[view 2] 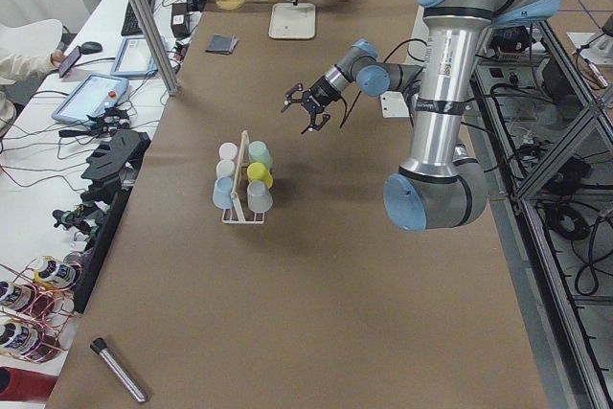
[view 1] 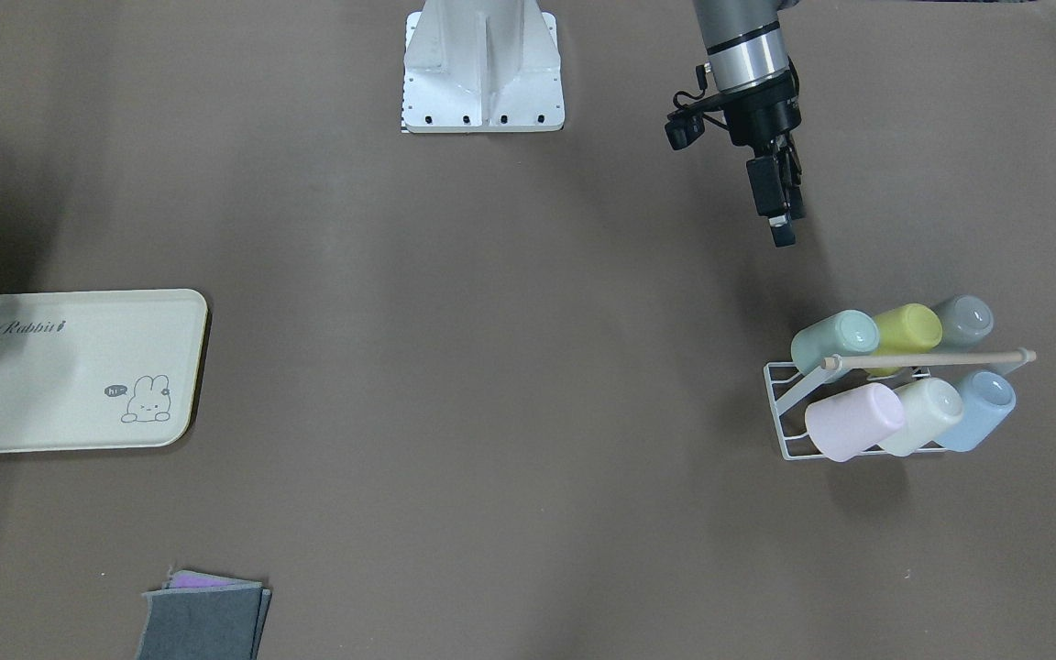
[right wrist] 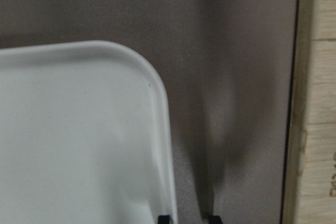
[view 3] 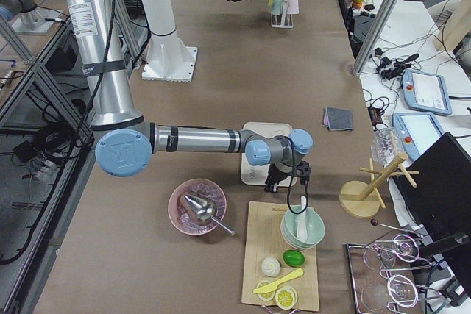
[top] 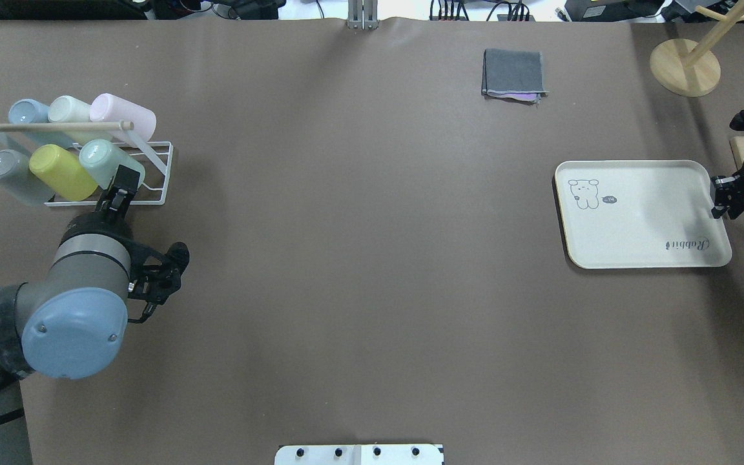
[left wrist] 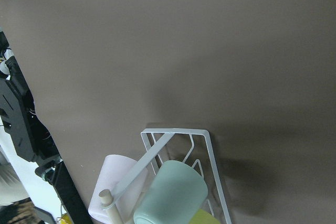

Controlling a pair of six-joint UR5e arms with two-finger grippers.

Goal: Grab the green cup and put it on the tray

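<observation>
The left gripper [view 1: 781,225] hangs above the brown table with its jaws spread and nothing between them, its fingers aimed at a white wire rack [left wrist: 147,160] a short way ahead.

Closest to those fingers is the pale mint-green plastic tumbler, the green cup [view 1: 835,339]. It leans tilted on the rack at the near end of the row nearer the gripper, near the fingertips but not touching them. Next to it in that row, farther from the gripper, are a yellow-green plastic cup [view 1: 908,330] and then a grey plastic cup [view 1: 963,321].

A pale wooden rod [view 1: 931,358] runs along the top of the rack between the two rows. Past it lean a pink plastic cup [view 1: 853,422], a cream plastic cup [view 1: 922,415] and a light blue plastic cup [view 1: 977,411].

Far across the table, well apart from the left gripper and the rack, lies the cream rectangular tray [top: 643,219] with its script lettering and bunny drawing. The right gripper [top: 718,198] sits at the tray's outer short edge. Its jaws are slightly parted, one tip over the raised rim and the other just outside it above the table. I cannot tell whether either tip touches the rim.

A folded grey cloth [top: 514,72] lies beyond the tray, well apart from both grippers.
</observation>
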